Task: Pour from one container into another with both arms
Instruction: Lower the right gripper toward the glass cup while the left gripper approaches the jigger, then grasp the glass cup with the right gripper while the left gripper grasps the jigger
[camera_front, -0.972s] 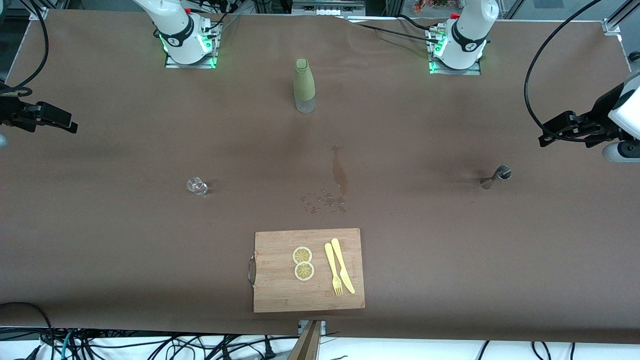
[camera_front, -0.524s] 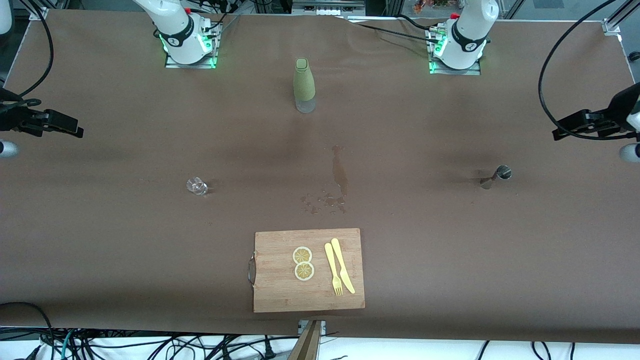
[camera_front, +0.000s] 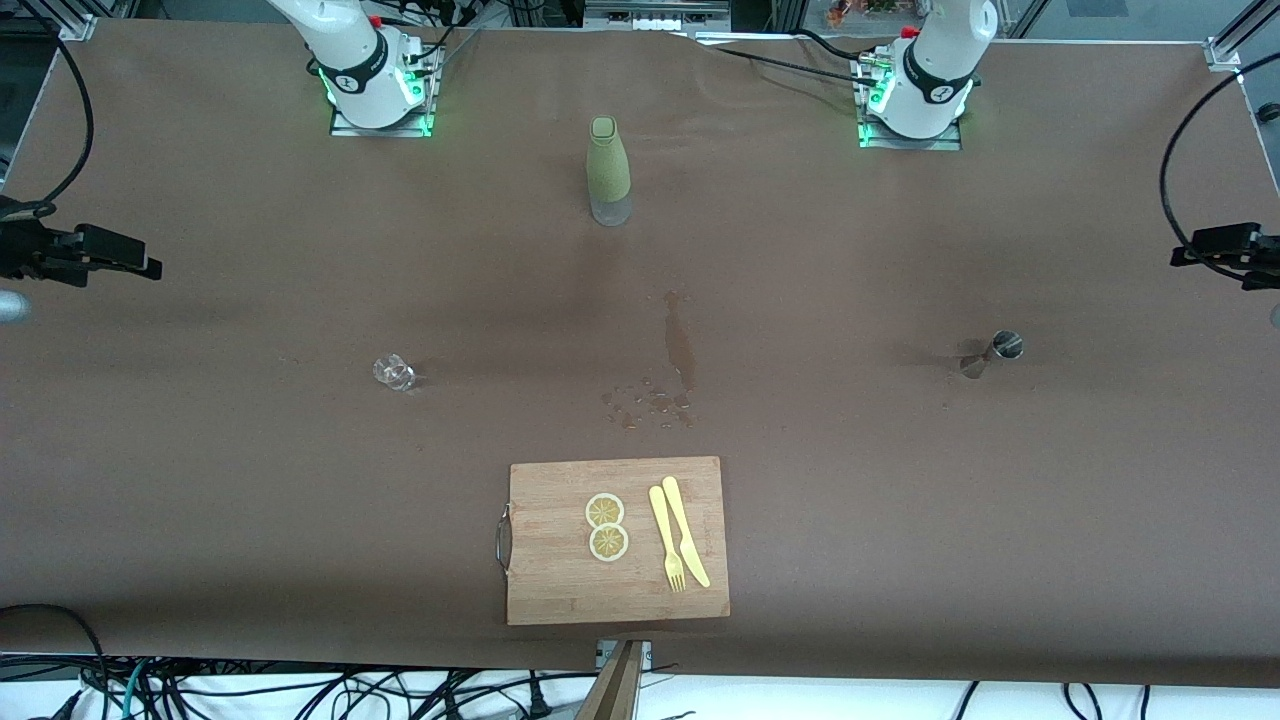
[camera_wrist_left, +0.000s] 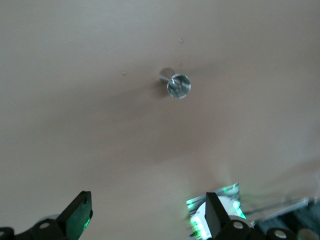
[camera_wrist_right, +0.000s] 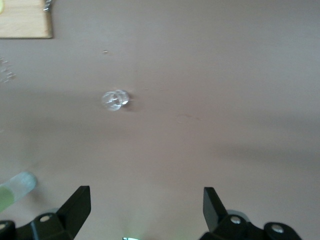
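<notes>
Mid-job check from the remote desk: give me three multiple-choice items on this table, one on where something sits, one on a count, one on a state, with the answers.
1. Where is the green bottle?
A. on the cutting board
B. between the two arm bases
C. beside the metal jigger

2. How many lemon slices lie on the cutting board?
A. one
B. two
C. four

3. How do the left gripper and right gripper stand?
A. both open, holding nothing
B. left shut on the metal jigger
C. right shut on the small glass

Answers: 1 B, it stands upright between the bases. 2 B, two slices beside the yellow fork and knife. 3 A, the metal jigger and small glass sit alone on the table, fingers spread.
</notes>
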